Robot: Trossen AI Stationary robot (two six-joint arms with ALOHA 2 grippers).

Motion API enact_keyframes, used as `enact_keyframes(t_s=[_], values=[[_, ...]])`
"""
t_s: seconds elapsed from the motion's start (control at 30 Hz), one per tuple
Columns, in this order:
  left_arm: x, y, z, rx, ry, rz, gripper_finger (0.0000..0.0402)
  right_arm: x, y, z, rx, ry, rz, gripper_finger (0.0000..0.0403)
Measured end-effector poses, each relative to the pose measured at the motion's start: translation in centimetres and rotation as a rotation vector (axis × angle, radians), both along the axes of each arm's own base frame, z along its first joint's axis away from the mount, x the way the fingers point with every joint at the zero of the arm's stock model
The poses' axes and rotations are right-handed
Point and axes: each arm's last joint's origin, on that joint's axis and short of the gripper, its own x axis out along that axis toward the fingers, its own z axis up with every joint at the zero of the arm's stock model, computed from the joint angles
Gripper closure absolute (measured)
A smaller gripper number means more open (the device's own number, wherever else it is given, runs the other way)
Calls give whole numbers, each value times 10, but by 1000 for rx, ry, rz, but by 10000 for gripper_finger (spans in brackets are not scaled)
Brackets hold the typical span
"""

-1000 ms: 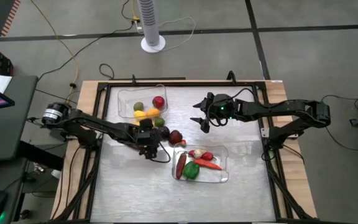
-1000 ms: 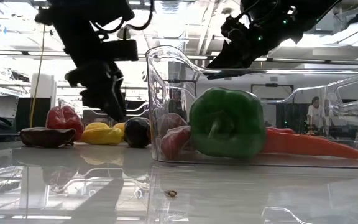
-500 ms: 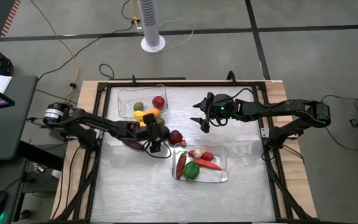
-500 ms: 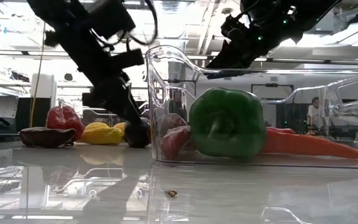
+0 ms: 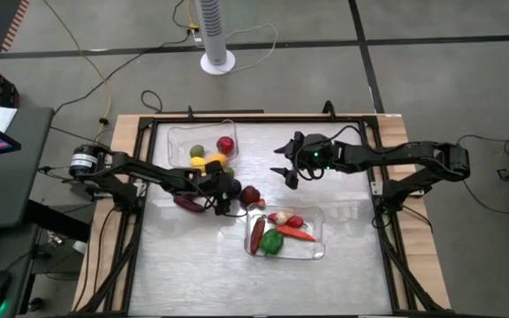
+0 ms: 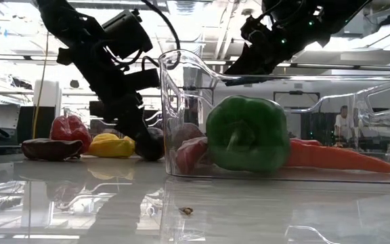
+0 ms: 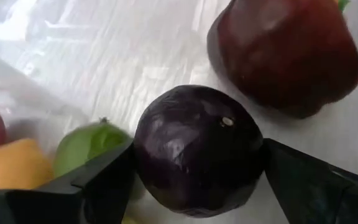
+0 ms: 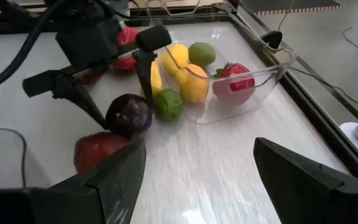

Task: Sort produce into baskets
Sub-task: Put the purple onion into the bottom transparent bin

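Observation:
A dark purple round fruit [image 7: 197, 149] rests on the table between the two baskets, also seen in the high view [image 5: 234, 186]. My left gripper [image 5: 229, 189] is open and low at the table, one finger on either side of this fruit. A dark red pepper [image 5: 250, 194] lies just beyond it, and a green lime [image 8: 168, 104] is beside it. The far clear basket [image 5: 179, 134] holds round red, green, yellow and orange pieces. The near clear basket [image 5: 318, 252] holds a green pepper [image 6: 248, 134], a carrot and red pieces. My right gripper [image 5: 285, 168] is open and empty above the table's middle right. My left gripper's fingers [image 7: 104, 180] stand close against both sides of the dark purple fruit, coming in low from the table's left. I cannot tell whether they touch it. The fruit rests on the table.
A dark reddish long piece [image 5: 188, 204] lies on the table under my left arm. A yellow piece [image 6: 110, 146] and a red one [image 6: 70, 129] lie near the far basket. A black frame edges the table. Bare table lies toward the near edge and at the far right.
My left gripper has gone toward the table's right and far edges and down to the dark purple fruit, and its fingers now stand on either side of it. The dark reddish long piece now shows beside the arm. The right arm has kept still.

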Motion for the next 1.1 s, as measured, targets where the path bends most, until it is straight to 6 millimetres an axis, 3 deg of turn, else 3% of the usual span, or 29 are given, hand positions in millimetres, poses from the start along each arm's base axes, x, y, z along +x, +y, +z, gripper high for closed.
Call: enact_keyframes(t_s=[0.27, 0.4, 0.57, 0.77, 0.87, 1.0, 1.1], values=[[1, -1, 9, -7, -6, -10, 170, 0, 0, 0, 1, 3, 0, 78], [-1, -4, 41, -18, -14, -17, 166, 0, 0, -1, 2, 6, 0, 78], [-13, -21, 80, -28, -127, -78, 157, -1, -2, -1, 2, 6, -6, 78], [-7, -48, 104, -172, -353, -249, 156, -1, -2, 0, 7, 1, -11, 78], [7, -67, 105, -239, -476, -295, 155, -1, -2, 0, 7, 0, -11, 78], [26, -86, 88, -266, -433, -338, 147, -1, -2, 0, 10, -1, -13, 78], [41, -94, 89, -253, -401, -360, 120, -1, -2, 0, 10, -1, -13, 78]])
